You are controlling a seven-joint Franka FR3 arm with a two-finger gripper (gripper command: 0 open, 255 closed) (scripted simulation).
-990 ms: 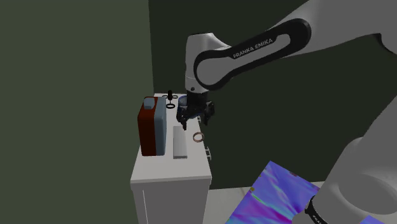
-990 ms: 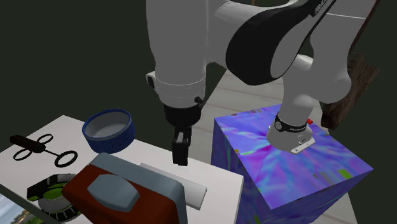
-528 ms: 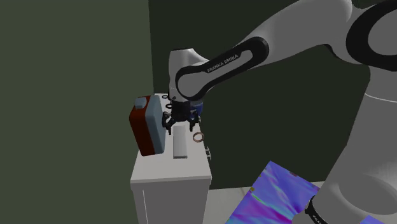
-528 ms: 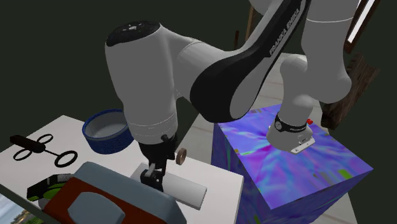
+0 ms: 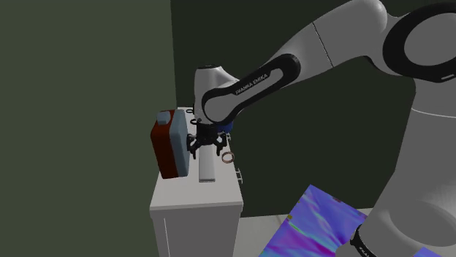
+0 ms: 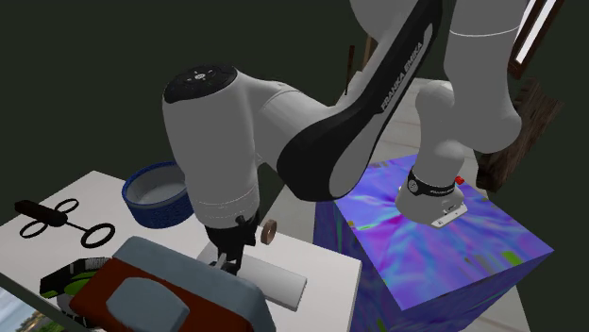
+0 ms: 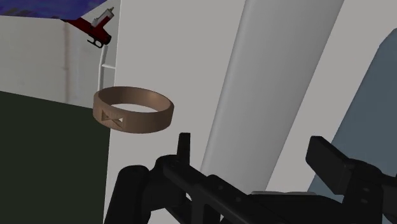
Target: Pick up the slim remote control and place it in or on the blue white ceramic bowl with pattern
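Over the remote (image 7: 280, 83), flat on the tabletop (image 5: 183, 193), end effector (image 7: 254, 156) has sunk lower, fingers spread astride it, gripping nothing. Neighbouring red-grey box (image 5: 168, 142) now leans, apparently nudged. Closing looks next; bowl (image 6: 160, 209) waits nearby.

I'm swinging the gripper (image 5: 202, 146) down and toward the shoulder view's left, from beside the bowl (image 6: 151, 212) to over the pale remote (image 5: 207, 169), while the red-and-grey box (image 5: 166, 143) is tipping off upright.
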